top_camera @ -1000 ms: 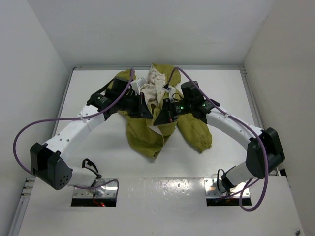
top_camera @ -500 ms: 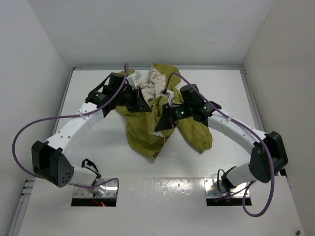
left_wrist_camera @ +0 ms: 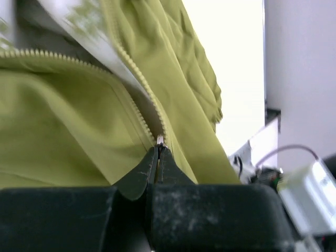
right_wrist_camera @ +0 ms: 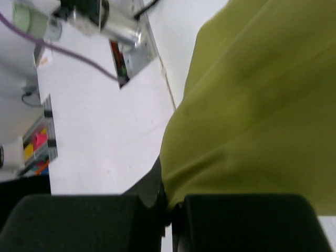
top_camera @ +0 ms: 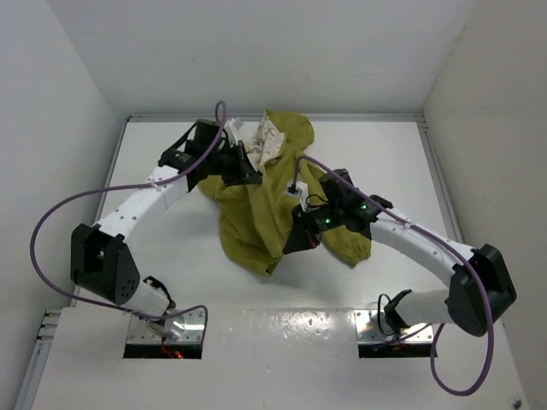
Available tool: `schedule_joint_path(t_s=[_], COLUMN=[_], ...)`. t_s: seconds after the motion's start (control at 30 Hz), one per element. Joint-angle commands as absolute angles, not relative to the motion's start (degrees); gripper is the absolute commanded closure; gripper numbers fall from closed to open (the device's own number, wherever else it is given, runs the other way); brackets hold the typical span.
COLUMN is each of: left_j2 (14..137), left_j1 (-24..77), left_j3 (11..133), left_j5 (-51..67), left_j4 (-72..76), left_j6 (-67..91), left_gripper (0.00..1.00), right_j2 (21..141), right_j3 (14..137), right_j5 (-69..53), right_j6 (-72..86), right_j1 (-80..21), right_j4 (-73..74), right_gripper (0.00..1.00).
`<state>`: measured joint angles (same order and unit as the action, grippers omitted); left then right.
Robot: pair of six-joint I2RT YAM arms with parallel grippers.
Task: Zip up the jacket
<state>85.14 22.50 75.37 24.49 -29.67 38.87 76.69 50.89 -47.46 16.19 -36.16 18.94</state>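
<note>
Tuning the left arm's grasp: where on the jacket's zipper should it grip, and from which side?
The metal pull where the jacket's tooth rows meet. Come from opposite the open rows: the tab juts that way, and the left gripper pinches it so.

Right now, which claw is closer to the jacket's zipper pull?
Left. The left gripper is pinched shut on the zipper pull itself. The right gripper clamps plain fabric lower on the jacket, away from the pull.

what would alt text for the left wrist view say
The left fingers pinch shut on the zipper pull of the olive-yellow jacket, with open teeth splitting apart above it and cream printed lining at top left. White table shows at right.
</note>
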Motion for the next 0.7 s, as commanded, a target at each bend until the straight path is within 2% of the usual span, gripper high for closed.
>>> schedule_joint_path(t_s=[0.0, 0.33, 0.67], left_j2=[87.00, 91.31, 101.33], left_j1=[18.55, 17.41, 14.33], left_j3=[79.19, 80.86, 88.59], left_j5=[16.09, 8.71, 3.43], left_j4=[-19.86, -18.19, -13.63], left_j6=[37.80, 34.54, 31.55], left_gripper=[1.00, 1.00, 1.00], right_j2=[73.92, 70.32, 67.94], right_j3=[47.47, 41.23, 37.89], right_j5=[-53.79, -54.67, -54.32], right_j6=[10.82, 2.02, -1.84], right_j1=[-38.93, -41.31, -40.87], right_j4=[26.72, 30.14, 32.95], right_gripper=[1.00, 1.00, 1.00])
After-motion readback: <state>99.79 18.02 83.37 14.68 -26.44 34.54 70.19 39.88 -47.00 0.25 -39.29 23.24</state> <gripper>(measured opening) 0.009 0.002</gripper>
